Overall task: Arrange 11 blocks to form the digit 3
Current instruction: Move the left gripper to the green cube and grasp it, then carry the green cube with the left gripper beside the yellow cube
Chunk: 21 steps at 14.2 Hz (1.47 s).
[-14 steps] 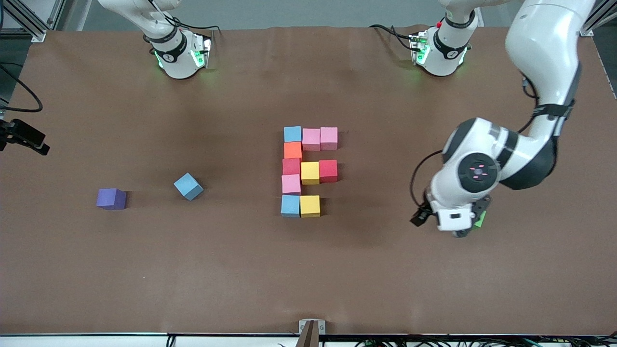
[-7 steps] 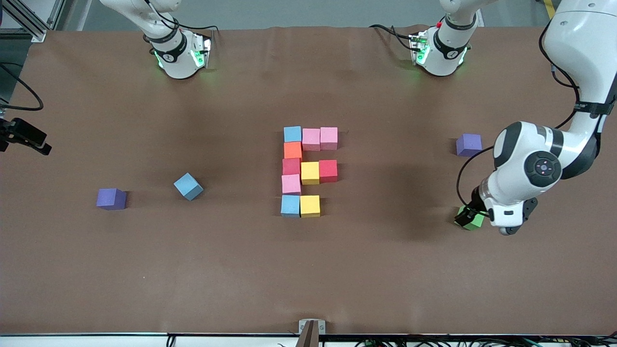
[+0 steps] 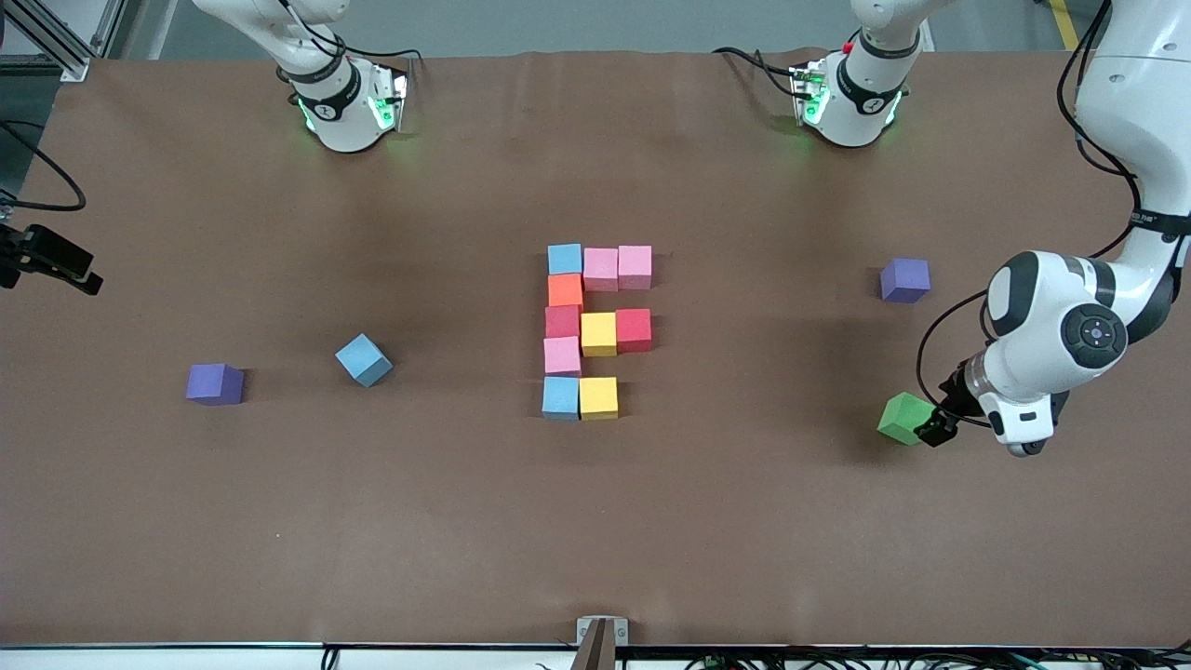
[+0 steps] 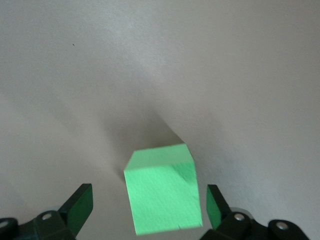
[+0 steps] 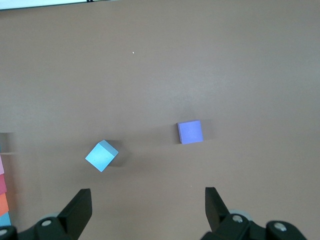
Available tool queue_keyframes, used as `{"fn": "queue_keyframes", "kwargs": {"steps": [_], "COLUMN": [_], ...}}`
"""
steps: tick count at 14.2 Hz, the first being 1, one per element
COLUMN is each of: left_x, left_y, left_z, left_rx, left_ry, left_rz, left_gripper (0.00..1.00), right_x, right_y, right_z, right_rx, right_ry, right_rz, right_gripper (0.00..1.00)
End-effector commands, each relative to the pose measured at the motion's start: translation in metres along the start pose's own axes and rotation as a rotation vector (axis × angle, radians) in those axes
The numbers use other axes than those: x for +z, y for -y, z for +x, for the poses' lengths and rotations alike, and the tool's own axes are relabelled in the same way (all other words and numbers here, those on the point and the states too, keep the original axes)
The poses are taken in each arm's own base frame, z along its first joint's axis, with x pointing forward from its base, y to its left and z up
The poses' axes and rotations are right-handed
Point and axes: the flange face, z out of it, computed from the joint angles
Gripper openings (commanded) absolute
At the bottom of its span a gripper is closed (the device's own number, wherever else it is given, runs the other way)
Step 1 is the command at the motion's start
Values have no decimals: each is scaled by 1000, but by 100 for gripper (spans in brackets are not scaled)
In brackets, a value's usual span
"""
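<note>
Presently the left gripper [image 4: 145, 210] stands open, low beside the green cube [image 3: 904, 418] near the left arm's table end — nothing held. Closure on it is judged next, then carriage to the unfinished figure [image 3: 595, 330]. The right gripper [image 5: 145, 210] waits open, high over a loose light-blue cube [image 5: 101, 155].

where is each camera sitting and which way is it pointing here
Front view: high across the table, facing both bases; shows the left arm by the green foam cube and the E-shaped figure of cubes.
Left wrist view: on the left arm's wrist, looking down between open fingers at the green cube, shared with front.
Right wrist view: on the right arm's wrist, above the light blue foam cube and purple foam cube, open fingers showing.
</note>
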Motion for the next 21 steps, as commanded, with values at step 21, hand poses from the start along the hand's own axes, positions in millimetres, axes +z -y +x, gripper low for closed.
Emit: {"fn": "queue_keyframes", "kwargs": {"steps": [21], "left_x": [33], "left_y": [-10], "left_z": [3], "left_rx": [-66], "left_ry": [15], "left_rz": [-25], "left_gripper": [90], "right_x": [-7], "right_y": [0], "right_z": [-7], "right_rx": [1], "right_ry": [-2], "right_rz": [17], "right_gripper": [100]}}
